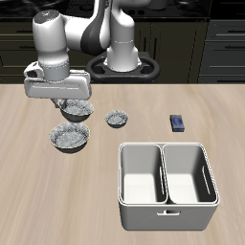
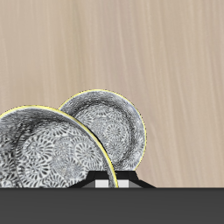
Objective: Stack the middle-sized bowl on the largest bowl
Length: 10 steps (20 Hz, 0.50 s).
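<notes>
My gripper [image 1: 67,102] is shut on the rim of the middle-sized bowl [image 1: 77,110], a mottled grey-white bowl with a yellow rim, and holds it a little above the table. The largest bowl [image 1: 69,138] sits on the table just nearer the front edge. In the wrist view the held middle-sized bowl [image 2: 35,153] looms close and overlaps the rim of the largest bowl [image 2: 107,125] below it. Only the gripper's tips [image 2: 112,181] show there, at the held bowl's edge.
A much smaller mottled bowl [image 1: 117,119] stands beside the held bowl. A white two-compartment bin [image 1: 167,173] stands near the front edge. A small dark blue block [image 1: 178,122] lies behind the bin.
</notes>
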### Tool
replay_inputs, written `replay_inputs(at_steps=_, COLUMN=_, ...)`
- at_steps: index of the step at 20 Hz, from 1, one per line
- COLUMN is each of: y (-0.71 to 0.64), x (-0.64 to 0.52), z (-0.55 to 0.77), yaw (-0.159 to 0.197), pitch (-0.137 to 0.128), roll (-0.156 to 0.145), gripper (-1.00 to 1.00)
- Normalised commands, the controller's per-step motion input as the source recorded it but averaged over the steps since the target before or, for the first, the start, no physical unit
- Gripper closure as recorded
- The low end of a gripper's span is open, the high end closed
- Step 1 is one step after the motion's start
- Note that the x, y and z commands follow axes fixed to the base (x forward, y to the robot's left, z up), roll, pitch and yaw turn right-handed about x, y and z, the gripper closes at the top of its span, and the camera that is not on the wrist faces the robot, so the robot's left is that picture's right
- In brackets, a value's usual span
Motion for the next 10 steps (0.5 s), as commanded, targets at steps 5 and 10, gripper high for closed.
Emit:
replay_inputs(at_steps=5, y=-0.16, x=0.13, z=-0.19, yaw=-0.014, pitch=0.026, roll=-0.035, gripper=1.00)
replay_inputs(at_steps=10, y=-0.05, x=0.11, z=-0.22, yaw=-0.007, pitch=0.031, roll=-0.021, gripper=1.00)
